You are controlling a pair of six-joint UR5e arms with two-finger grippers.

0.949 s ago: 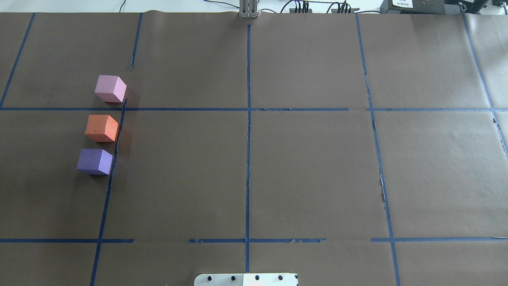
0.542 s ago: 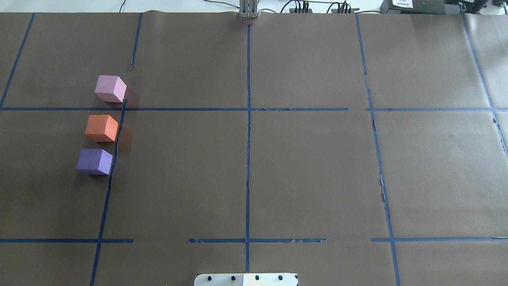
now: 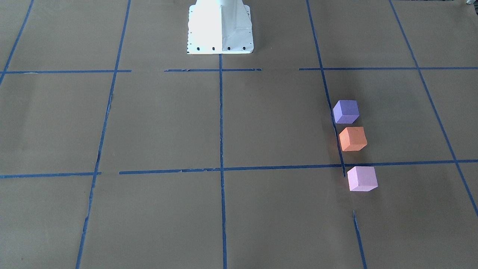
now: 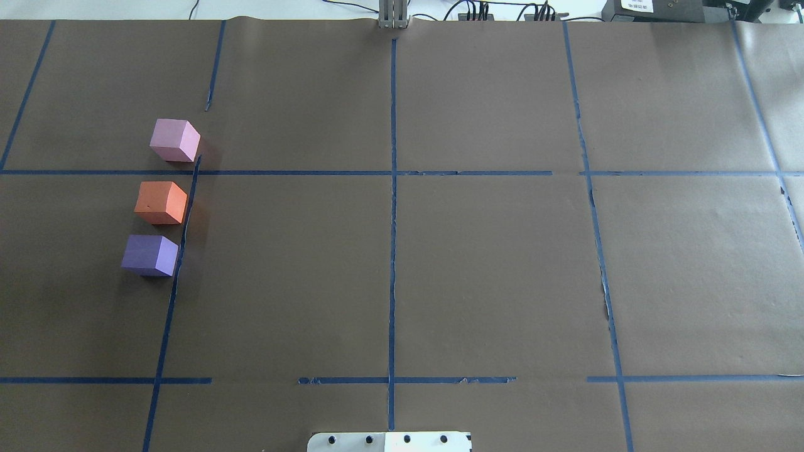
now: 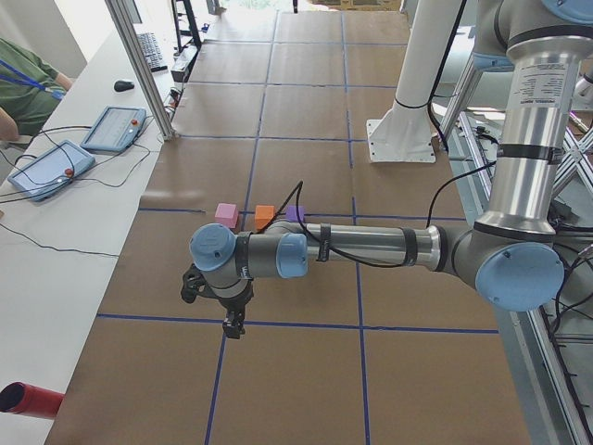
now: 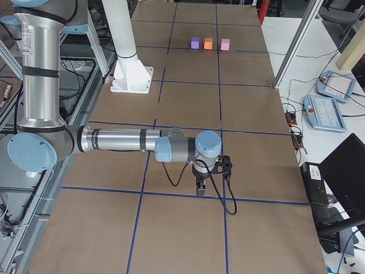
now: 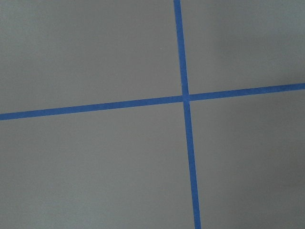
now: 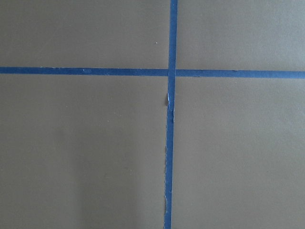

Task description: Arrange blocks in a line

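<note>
Grip width cannot be told: left gripper point(image 5: 232, 328) and right gripper point(image 6: 201, 189) show only small, from the side. Pink block point(image 4: 174, 140), orange block point(image 4: 161, 202) and purple block point(image 4: 150, 255) sit lined up far from both, unmoved since earlier.

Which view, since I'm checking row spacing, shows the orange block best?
Overhead exterior: the orange block sits large and unobstructed. Front-facing shows it nearly as well; both side views show it small and distant; the wrist views miss it.

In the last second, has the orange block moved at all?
No. The orange block sits exactly where it was, just left of the vertical blue tape line in the overhead view.
</note>
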